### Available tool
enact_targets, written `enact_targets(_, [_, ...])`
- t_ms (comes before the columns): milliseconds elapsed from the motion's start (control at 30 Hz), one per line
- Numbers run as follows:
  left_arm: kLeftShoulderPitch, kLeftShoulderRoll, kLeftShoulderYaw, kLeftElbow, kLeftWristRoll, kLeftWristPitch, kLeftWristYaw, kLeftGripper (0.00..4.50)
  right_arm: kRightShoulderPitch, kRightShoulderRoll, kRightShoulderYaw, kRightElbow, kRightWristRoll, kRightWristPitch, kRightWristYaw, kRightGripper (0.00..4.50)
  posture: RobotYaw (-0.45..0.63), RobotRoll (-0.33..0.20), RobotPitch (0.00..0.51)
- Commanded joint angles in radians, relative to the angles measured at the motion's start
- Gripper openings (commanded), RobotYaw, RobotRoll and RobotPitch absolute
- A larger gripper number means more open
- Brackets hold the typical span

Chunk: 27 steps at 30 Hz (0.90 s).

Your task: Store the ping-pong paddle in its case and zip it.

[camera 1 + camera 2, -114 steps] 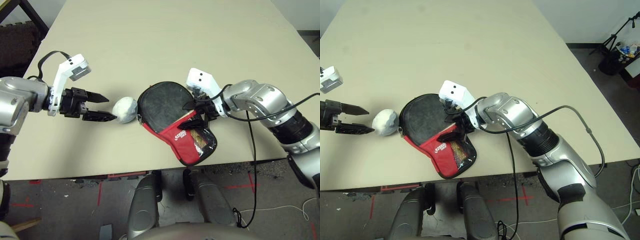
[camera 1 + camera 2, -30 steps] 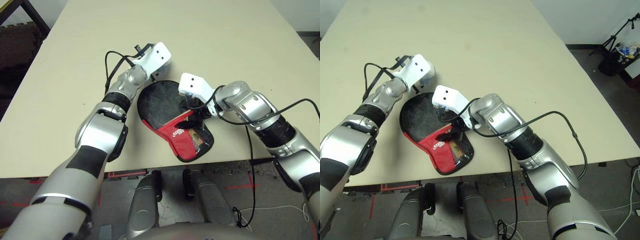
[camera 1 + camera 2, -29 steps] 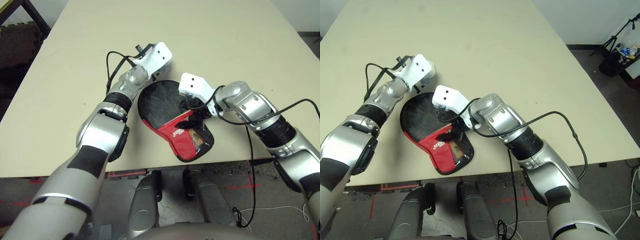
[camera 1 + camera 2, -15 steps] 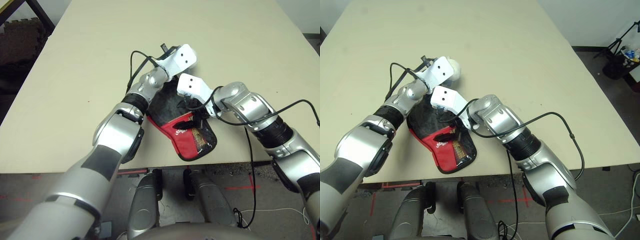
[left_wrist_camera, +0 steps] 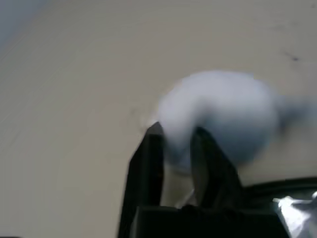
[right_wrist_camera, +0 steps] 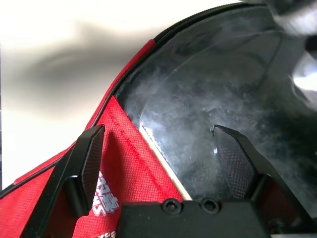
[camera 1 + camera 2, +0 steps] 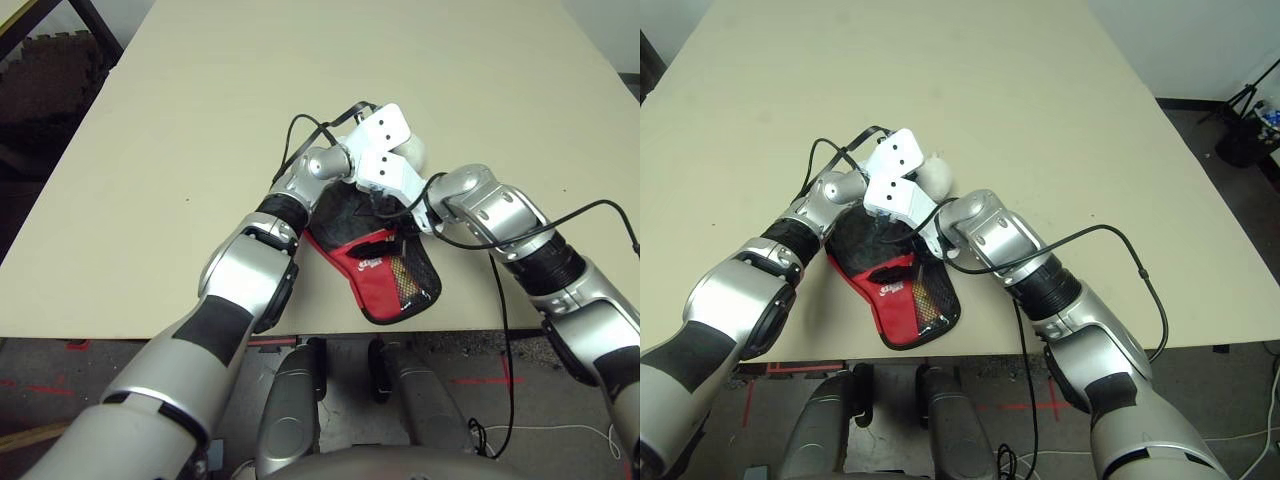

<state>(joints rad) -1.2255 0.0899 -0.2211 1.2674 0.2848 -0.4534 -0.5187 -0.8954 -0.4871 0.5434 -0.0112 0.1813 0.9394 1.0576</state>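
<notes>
The case (image 7: 384, 278) lies near the table's front edge, red panel and mesh side toward me, black round part farther off. In the right wrist view the ping-pong paddle (image 6: 203, 116) shows as a black rubber face with a pale wood edge under the case's closed, glossy cover; its handle is hidden. My right gripper (image 7: 386, 238) rests over that cover, open, its fingers (image 6: 90, 159) spread wide above the red panel (image 6: 133, 196). My left gripper (image 5: 176, 144) reaches past the case's far side, fingers slightly parted, tips against a pale grey-white lump (image 5: 223, 116).
The pale lump (image 7: 411, 153) sits on the table (image 7: 200, 120) just beyond the case, under my left wrist camera. Both hands meet close together over the case. Bare tabletop stretches far and to both sides; the front edge is near the case.
My left arm has swung right across the case's far side, bringing the pale lump with it, and its fingers have nearly closed. The right gripper stays on the case.
</notes>
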Motion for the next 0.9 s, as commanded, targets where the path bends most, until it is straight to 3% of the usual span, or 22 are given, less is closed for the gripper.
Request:
enact_targets(33, [0.011,-0.007,0.011,-0.015,-0.016,0.009,-0.019,2.55,0.027,-0.096,-0.029,-0.081,0.053,0.157,0.032,4.5,-0.08,0.0,0.242])
enact_targets(167, [0.008,-0.005,0.019,-0.018,-0.025,0.02,-0.029,3.97,0.03,-0.231,-0.075,-0.212,0.157,0.284,0.099,4.5,-0.08,0.0,0.233])
enact_targets(233, [0.009,-0.002,0.018,-0.02,-0.022,0.014,-0.028,4.47,0.038,-0.324,-0.086,-0.284,0.221,0.339,0.15,4.5,-0.09,0.0,0.23])
enact_targets(333, [0.003,0.003,0.032,-0.025,-0.036,0.016,-0.03,4.47,0.04,-0.431,-0.122,-0.342,0.301,0.389,0.195,4.5,-0.1,0.0,0.226])
enact_targets(400, [-0.006,0.011,0.049,-0.029,-0.054,0.025,-0.037,4.47,0.016,-0.447,-0.158,-0.304,0.305,0.385,0.173,4.5,-0.11,0.0,0.225])
enact_targets(533, [-0.034,0.037,0.091,-0.052,-0.1,0.038,-0.068,4.47,-0.087,-0.383,-0.194,-0.105,0.198,0.295,0.032,4.5,-0.11,0.0,0.225])
enact_targets(667, [-0.057,0.067,0.146,-0.107,-0.172,0.087,-0.139,4.47,-0.189,-0.262,-0.22,0.11,0.113,0.188,-0.099,4.5,-0.11,0.0,0.224])
enact_targets(900, [-0.022,0.145,0.177,-0.278,-0.25,0.251,-0.259,4.47,-0.25,-0.112,-0.247,0.309,0.043,0.087,-0.215,4.5,-0.09,0.0,0.223])
